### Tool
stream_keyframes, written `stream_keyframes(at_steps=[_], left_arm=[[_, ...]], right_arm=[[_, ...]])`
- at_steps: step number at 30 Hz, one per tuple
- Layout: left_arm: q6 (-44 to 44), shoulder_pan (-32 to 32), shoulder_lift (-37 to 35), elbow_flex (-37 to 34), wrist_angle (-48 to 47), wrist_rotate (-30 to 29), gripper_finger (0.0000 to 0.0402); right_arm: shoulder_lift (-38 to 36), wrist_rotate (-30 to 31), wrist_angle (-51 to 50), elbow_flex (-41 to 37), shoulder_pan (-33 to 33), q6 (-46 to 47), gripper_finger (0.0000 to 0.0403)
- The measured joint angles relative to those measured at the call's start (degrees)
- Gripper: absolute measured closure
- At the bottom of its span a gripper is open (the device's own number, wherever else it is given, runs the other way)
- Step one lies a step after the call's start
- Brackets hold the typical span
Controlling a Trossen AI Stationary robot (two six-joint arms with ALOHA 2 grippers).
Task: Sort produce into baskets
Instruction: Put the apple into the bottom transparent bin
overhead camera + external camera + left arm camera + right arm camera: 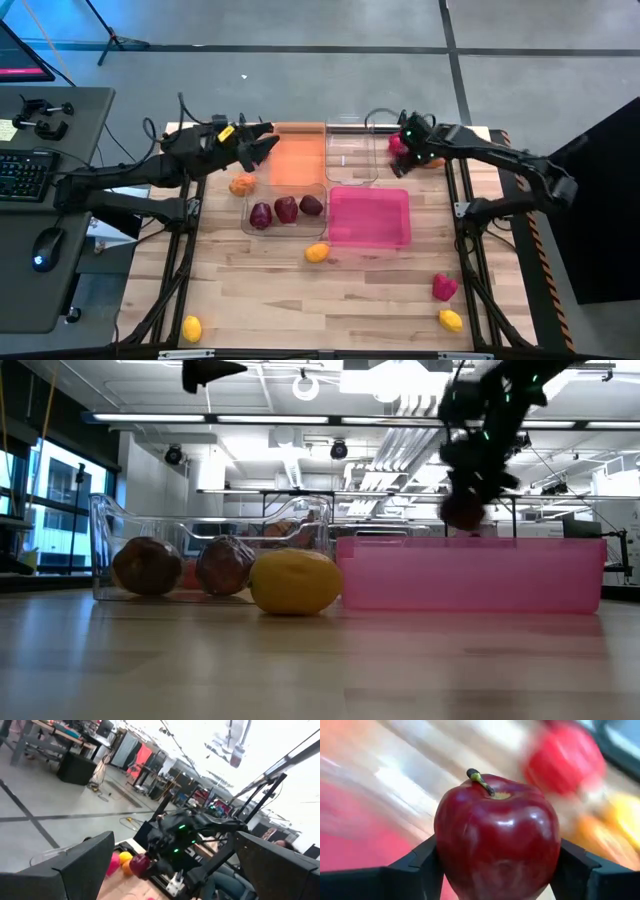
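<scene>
Two blurred shapes behind the dark red apple (497, 837) (one red, one orange-yellow) can't be identified. Right gripper (403, 146) clamps the apple between its fingers (417, 870), stem up, raised near the far clear basket (350, 152). Left gripper (262, 145) hangs open over the orange basket (298, 160). Near clear basket (250, 226) holds three maroon fruits (286, 209); pink basket (369, 216) looks empty.
</scene>
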Motion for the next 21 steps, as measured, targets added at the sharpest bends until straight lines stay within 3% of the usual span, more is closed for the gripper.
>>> stream_keyframes(at_steps=[3, 6, 14, 18, 21], left_arm=[[0.5, 0.0, -0.3, 0.0, 0.1, 0.0, 0.0006], [0.5, 0.0, -0.3, 0.0, 0.0, 0.0, 0.0006], [0.9, 0.0, -0.3, 0.0, 0.1, -0.1, 0.0006], [0.9, 0.0, -0.3, 0.0, 0.1, 1.6, 0.0006], [0.9, 0.0, -0.5, 0.0, 0.0, 4.5, 0.0006]], right_arm=[[-2.1, -9.6, 12.6, 0.4, 3.9, 3.4, 0.0143], [-0.6, -13.9, 21.0, 0.5, 10.2, 6.6, 0.014], [13.3, -14.2, 45.2, 0.4, 27.5, 11.6, 0.0137], [19.5, -12.9, 59.6, 0.4, 31.2, 15.2, 0.0134], [22.0, -12.7, 64.8, 1.5, 31.8, 20.3, 0.0128]])
